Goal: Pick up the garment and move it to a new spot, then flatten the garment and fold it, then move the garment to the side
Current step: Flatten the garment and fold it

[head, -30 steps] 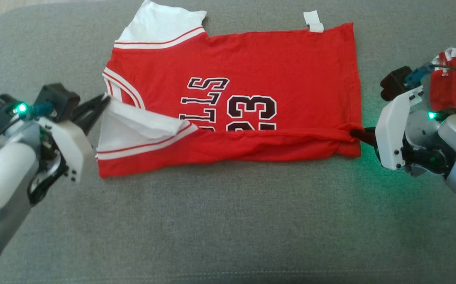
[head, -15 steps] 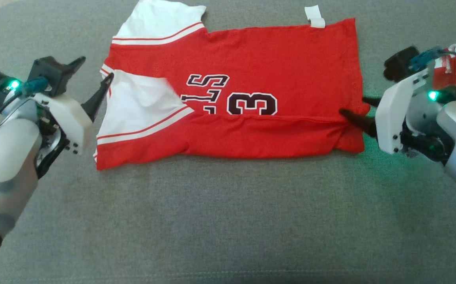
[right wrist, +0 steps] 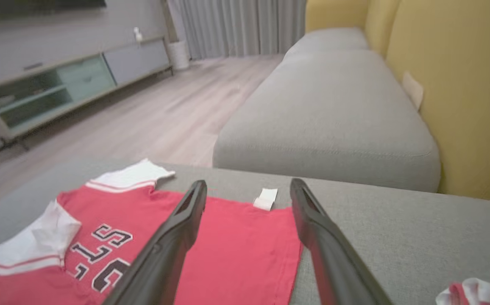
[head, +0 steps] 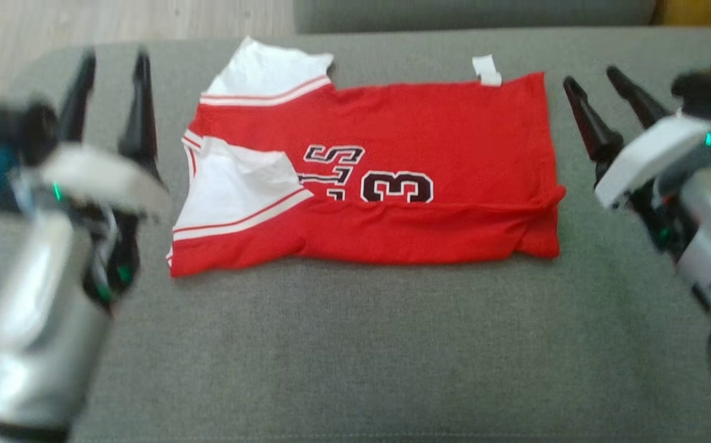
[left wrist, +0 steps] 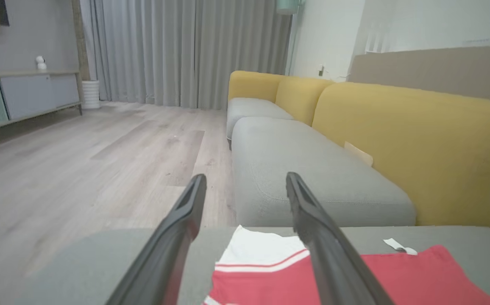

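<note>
While both arms hang clear of the cloth, I read my left gripper (head: 114, 61) as spread wide and empty, its fingers pointing away over the left end of the cushion (head: 355, 344). It is near the jersey (head: 429, 129) but not touching it. The jersey lies flat in the middle of the cushion with its collar end to the left. Its near long edge is turned up over the lettering, so the letters and the "3" are partly covered, and one white sleeve (head: 232, 184) is laid across the chest. That turned-up band looks loose to me: it puckers at its right corner. I judge that a careless grasp there would catch one layer alone and pull the fold open, or drag the whole piece askew. My right gripper (head: 589, 77) is likewise spread and empty, just off the hem end. Close by that arm, at the lower right of its wrist view, lies a small red garment (right wrist: 469, 292). A wide swing to the right could snag it or mix the two.
</note>
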You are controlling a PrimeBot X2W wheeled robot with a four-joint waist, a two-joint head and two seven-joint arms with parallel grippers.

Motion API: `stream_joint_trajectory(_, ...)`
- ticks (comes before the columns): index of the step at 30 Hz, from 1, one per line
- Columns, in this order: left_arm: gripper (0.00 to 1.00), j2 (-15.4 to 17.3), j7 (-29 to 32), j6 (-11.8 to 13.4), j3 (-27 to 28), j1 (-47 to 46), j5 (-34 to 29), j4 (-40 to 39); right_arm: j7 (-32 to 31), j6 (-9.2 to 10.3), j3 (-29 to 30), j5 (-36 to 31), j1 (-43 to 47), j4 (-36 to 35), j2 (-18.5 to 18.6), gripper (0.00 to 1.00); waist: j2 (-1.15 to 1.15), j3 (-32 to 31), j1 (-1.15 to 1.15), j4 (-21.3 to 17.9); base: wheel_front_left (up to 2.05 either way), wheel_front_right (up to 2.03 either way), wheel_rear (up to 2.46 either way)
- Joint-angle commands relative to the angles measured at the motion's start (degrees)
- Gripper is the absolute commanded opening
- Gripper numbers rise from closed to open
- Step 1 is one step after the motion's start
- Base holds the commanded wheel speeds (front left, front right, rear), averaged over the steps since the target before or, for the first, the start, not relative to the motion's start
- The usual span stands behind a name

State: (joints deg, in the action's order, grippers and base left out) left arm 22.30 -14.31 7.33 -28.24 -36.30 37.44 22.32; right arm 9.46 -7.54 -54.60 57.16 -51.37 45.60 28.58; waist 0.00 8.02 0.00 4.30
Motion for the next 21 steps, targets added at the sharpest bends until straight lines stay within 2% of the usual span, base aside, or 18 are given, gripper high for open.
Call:
stream_joint_trajectory(1, 1.0, -0.39, -0.68, 1.03, 6.67, 3.53, -2.1, -5.12, 3.68, 0.05, 2.63, -0.12, 3.56, 0.55, -1.39, 1.0, 0.0, -2.55, 0.0, -0.14, 0.0, 0.0, 0.0)
stream_joint_trajectory(4, 1.0, -4.79, -0.68, 2.29, 13.03, 11.24, -6.04, -10.62, 5.41, 0.05, 8.38, -1.32, 7.81, -0.39, -3.58, 1.0, 0.0, -4.47, 0.0, -0.39, 0.0, 0.0, 0.0)
stream_joint_trajectory(6, 1.0, -7.91, -0.68, 2.12, 16.31, 15.75, -8.89, -13.56, 5.48, 0.05, 15.93, -5.57, 10.95, -3.44, -4.08, 1.0, 0.0, -5.11, 0.0, -0.66, 0.0, 0.0, 0.0)
stream_joint_trajectory(9, 1.0, -12.33, -0.68, 1.29, 20.17, 21.57, -12.58, -15.51, 5.51, 0.05, 27.95, -13.62, 18.65, -9.37, -6.83, 1.0, 0.0, -6.25, 0.0, -0.97, 0.0, 0.0, 0.0)
stream_joint_trajectory(10, 1.0, -12.33, -0.68, 1.29, 20.17, 21.57, -12.58, -15.51, 5.51, 0.05, 27.95, -13.62, 18.65, -9.37, -6.83, 1.0, 0.0, -6.25, 0.0, -0.97, 0.0, 0.0, 0.0)
stream_joint_trajectory(12, 1.0, -14.39, -0.68, 0.03, 21.98, 24.62, -14.93, -15.84, 5.51, 0.05, 34.77, -19.95, 24.02, -13.5, -9.69, 1.0, 0.0, -6.83, 0.0, -1.27, 0.0, 0.0, 0.0)
stream_joint_trajectory(15, 1.0, -16.66, -0.68, -1.82, 24.36, 28.18, -17.0, -15.25, 5.52, 0.05, 41.64, -27.79, 31.33, -18.21, -15.07, 1.0, 0.0, -7.57, 0.0, -1.68, 0.0, 0.0, 0.0)
stream_joint_trajectory(18, 1.0, -17.86, -0.68, -3.48, 25.83, 30.34, -19.05, -13.97, 5.52, 0.05, 44.81, -33.47, 36.47, -21.46, -19.34, 1.0, 0.0, -7.84, 0.0, -2.02, 0.0, 0.0, 0.0)
stream_joint_trajectory(21, 1.0, -18.29, -0.68, -4.85, 26.49, 30.93, -21.74, -12.03, 5.52, 0.05, 46.88, -36.28, 39.11, -23.38, -22.15, 1.0, 0.0, -7.53, 0.0, -2.63, 0.0, 0.0, 0.0)
